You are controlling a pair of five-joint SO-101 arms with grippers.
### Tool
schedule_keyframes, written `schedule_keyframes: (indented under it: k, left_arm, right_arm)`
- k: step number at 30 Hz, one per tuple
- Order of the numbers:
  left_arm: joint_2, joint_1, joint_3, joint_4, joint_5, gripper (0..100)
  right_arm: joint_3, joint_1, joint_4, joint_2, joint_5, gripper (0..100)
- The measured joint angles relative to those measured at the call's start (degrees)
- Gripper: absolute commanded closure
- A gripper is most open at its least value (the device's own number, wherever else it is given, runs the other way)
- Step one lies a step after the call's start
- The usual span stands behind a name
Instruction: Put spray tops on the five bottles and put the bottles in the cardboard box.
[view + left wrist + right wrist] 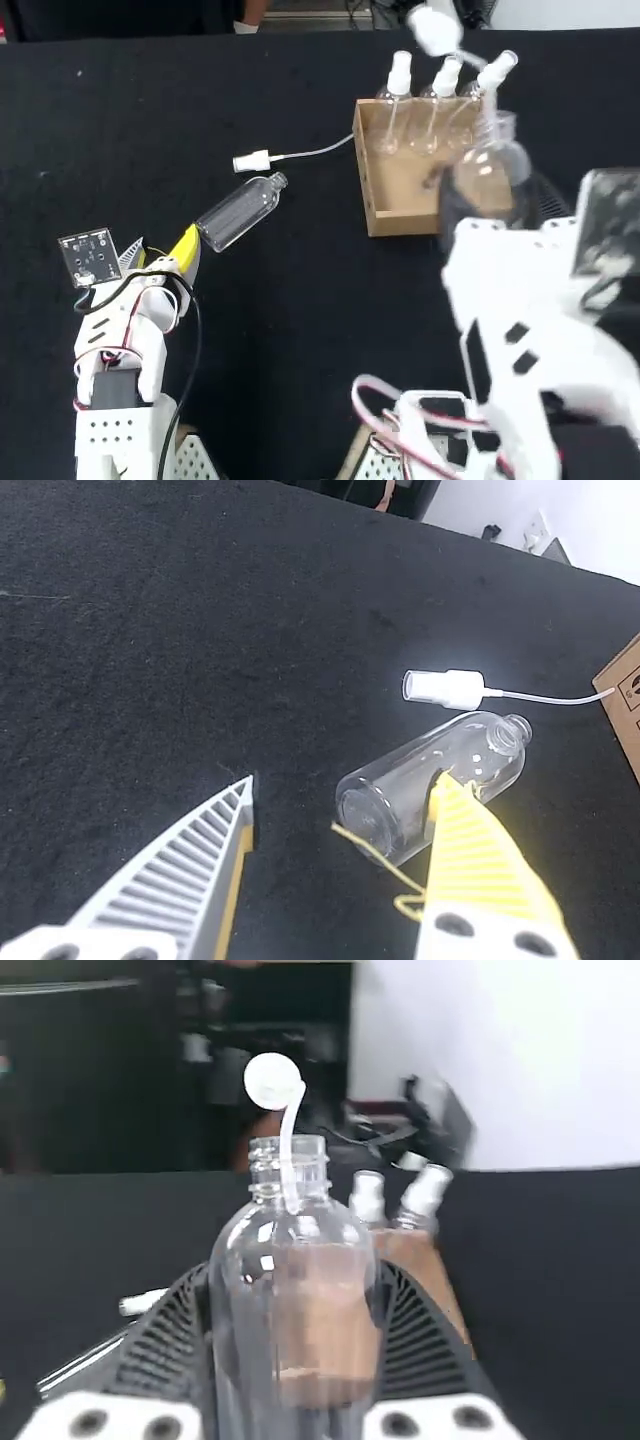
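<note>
i'm holding a bottle (290, 1230) upright in the right gripper (295, 1290), fingers clamping its body from both sides. a spray top (272, 1082) is sitting loose on it: the tube is going down the neck and the head is leaning off to one side above the rim, not seated. i'm reading the step as finishing this cap, then boxing the bottle. to do it well i'm thinking: hold the bottle vertical, grip firm so it isn't twisting, bring the head straight over the neck before pressing or turning. no fast swings, or the top is tipping out. in the high view this bottle is overlapping the right side of the box (362, 170); how high above it, i can't tell.

the left gripper (344, 780) is hanging low over the worktop (300, 330), left of the middle, fingers wide and holding nothing. its yellow finger (470, 840) is right by the base of a bare bottle (440, 770) lying on its side; touching or not, can't tell. a second top (445, 688) is lying just beyond that bottle's neck, tube pointing toward the box.

the box is sitting toward the worktop's far right corner. in it, three capped bottles (446, 78) are leaning in a row along the far wall, with the near floor bare. the bare bottle is looking empty.
</note>
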Motion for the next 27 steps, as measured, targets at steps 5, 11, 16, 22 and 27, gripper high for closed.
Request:
schedule_keyframes:
  k: [5,11,16,22,27]
  left_arm:
    - [0.00,0.00,0.00,0.00,0.00,73]
    - [0.00,0.00,0.00,0.00,0.00,73]
    - [0.00,0.00,0.00,0.00,0.00,73]
    - [0.00,0.00,0.00,0.00,0.00,73]
    - [0.00,0.00,0.00,0.00,0.00,73]
  right_arm:
    - [15.82,-8.18,-7.03,-10.37,0.00,98.8]
    - [32.26,-16.26,-16.79,-23.03,0.00,98.8]
    - [43.78,-21.27,-23.82,-30.77,-0.09,98.8]
    - [53.45,-23.91,-31.03,-37.19,-0.09,98.8]
    - [56.79,-26.55,-33.76,-41.05,-0.09,98.7]
